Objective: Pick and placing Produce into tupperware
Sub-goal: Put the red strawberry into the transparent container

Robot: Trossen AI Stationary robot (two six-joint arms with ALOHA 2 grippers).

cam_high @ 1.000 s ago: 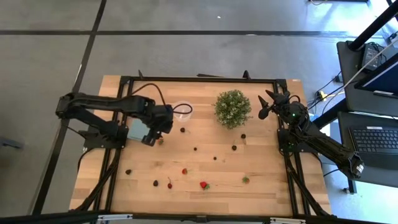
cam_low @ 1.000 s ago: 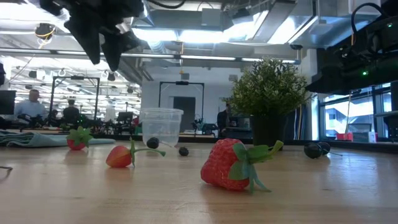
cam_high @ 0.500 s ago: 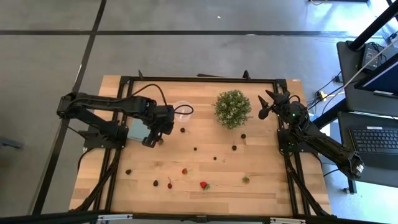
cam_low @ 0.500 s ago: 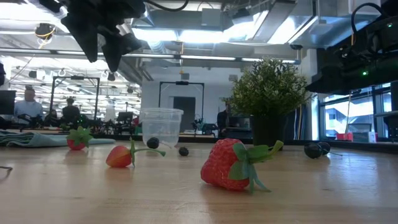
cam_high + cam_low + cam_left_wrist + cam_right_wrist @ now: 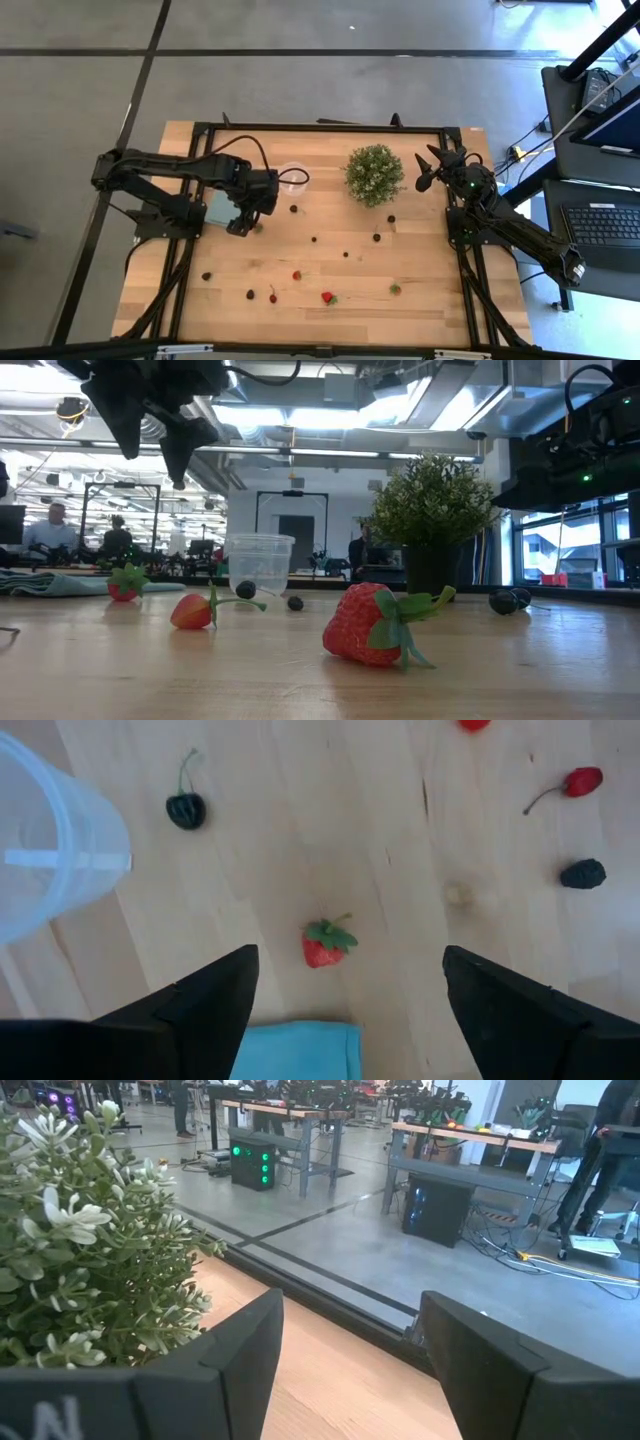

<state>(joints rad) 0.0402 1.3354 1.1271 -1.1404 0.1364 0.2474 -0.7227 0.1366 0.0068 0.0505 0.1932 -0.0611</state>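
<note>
**Left gripper spreads wide above a small strawberry**

Since a second ago the left gripper (image 5: 243,226) has parted its fingers much further; in the low view the two dark fingers (image 5: 112,422) now stand clearly apart where they had hung close together. It holds nothing. The produce has not shifted.

On the pale wooden table (image 5: 420,255), nearest the low camera, lies a large strawberry (image 5: 366,623), with a stemmed red piece (image 5: 194,610) at its 9 o'clock. Further back stands the tupperware (image 5: 259,564), upright, with dark berries (image 5: 294,602) beside it and the green plant (image 5: 432,510) at its 3 o'clock. Beyond the table is a bright workshop with people at benches.

The left wrist view shows best what lies under the open fingers: a small strawberry (image 5: 322,944) between them on the wood, just clear of the teal sheet (image 5: 298,1049), the cup's rim close by. The high view shows the right gripper (image 5: 432,165) waiting, open and empty, at 3 o'clock of the plant, well apart from the fruit.
</note>
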